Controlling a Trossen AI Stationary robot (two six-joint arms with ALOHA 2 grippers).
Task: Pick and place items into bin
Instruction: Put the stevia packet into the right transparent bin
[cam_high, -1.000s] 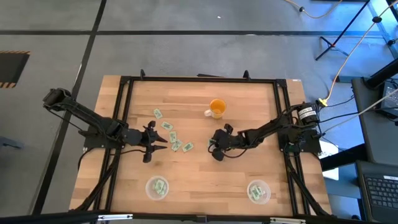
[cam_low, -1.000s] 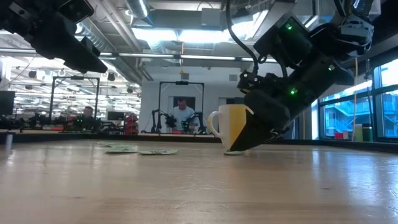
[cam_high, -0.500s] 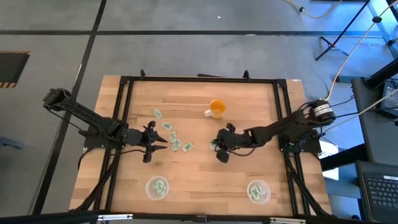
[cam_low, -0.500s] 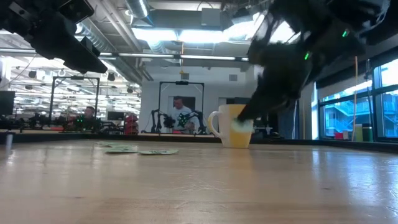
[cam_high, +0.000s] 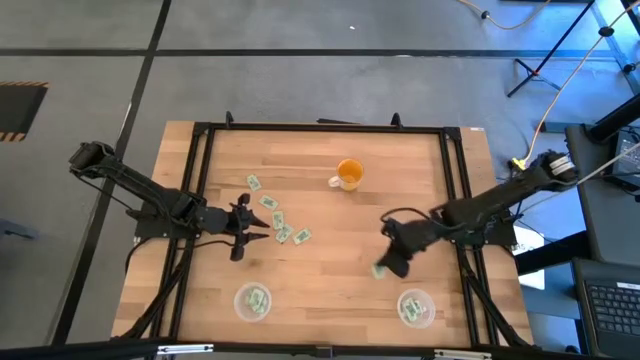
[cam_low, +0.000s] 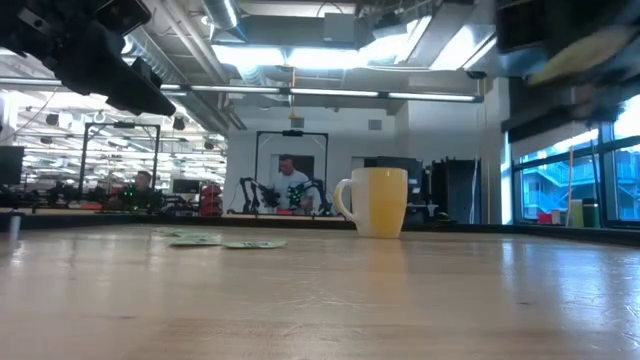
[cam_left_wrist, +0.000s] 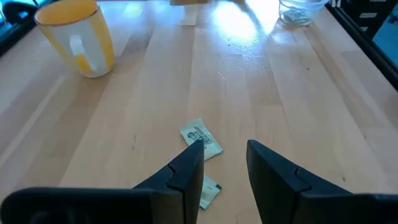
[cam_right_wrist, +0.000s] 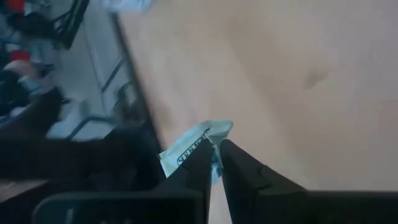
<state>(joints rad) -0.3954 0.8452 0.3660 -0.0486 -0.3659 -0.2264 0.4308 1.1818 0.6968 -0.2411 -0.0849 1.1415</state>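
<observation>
The right gripper has its fingers pressed together on one green-and-white packet, pinched by its edge so that most of it sticks out past the tips. In the overhead view this gripper hangs over the wooden surface well on the near side of the orange mug, with the packet showing as a small pale-green fleck at its tip. It sits just short of the clear round bin at the near right (judging by the task, the packet is held clear of the wood so it can be carried over that bin and dropped). A second clear bin stands near the front on the left; both already hold packets.

Farther back, the left gripper waits to the left of the mug and a little nearer than it, its fingers apart by a modest gap and gripping nothing. Directly ahead of its tips lie two loose packets, and the rest of the scattered packets lie between that gripper and the mug, a likely reason for the arm being parked there.
</observation>
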